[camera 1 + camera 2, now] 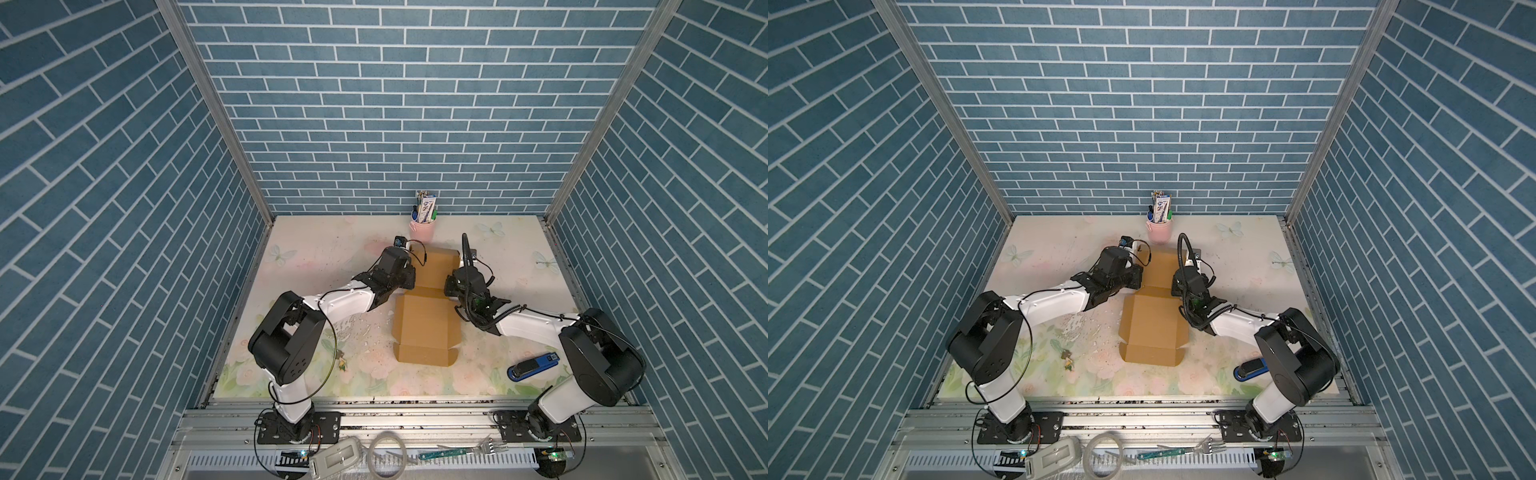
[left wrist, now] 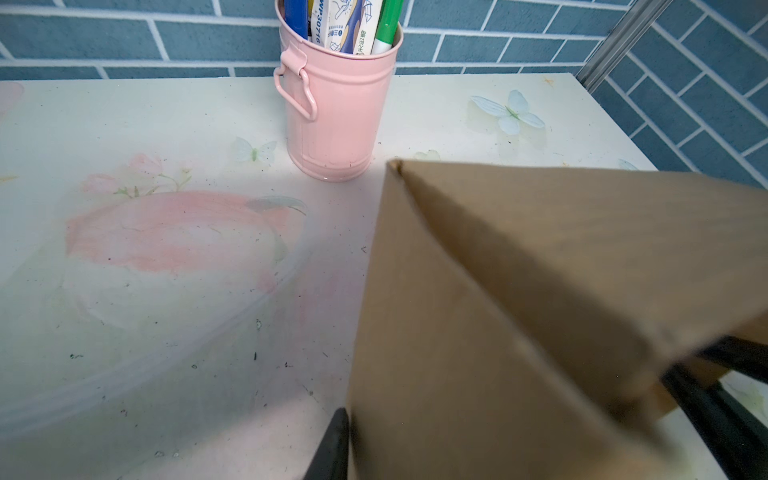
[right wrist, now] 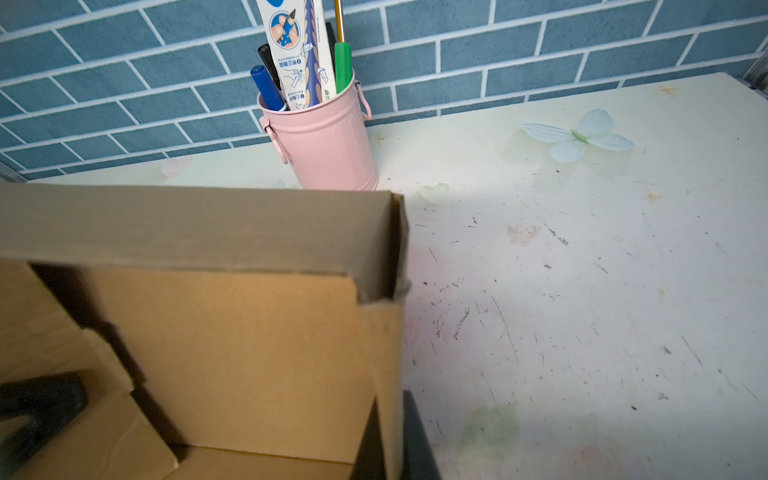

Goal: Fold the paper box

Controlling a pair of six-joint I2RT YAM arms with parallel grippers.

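Observation:
The paper box (image 1: pixel 426 328) (image 1: pixel 1152 324) is plain brown cardboard lying mid-table in both top views. Its near panel is flat with small flaps, and its far part has raised side walls. My left gripper (image 1: pixel 411 270) (image 2: pixel 353 449) is at the left wall. One finger (image 2: pixel 332 444) presses the wall's outer face, and the other is hidden behind the cardboard. My right gripper (image 1: pixel 451 282) (image 3: pixel 392 440) is shut on the right wall (image 3: pixel 390 353), with one finger on each side of it. Inside the box, a dark part of the left gripper (image 3: pixel 37 403) shows.
A pink pen bucket (image 1: pixel 422 230) (image 2: pixel 336 112) (image 3: pixel 324 145) stands just behind the box, by the back wall. A blue stapler (image 1: pixel 534 366) lies near the right arm's base. A small figure (image 1: pixel 342 363) lies front left. A fork (image 1: pixel 490 446) rests on the front rail.

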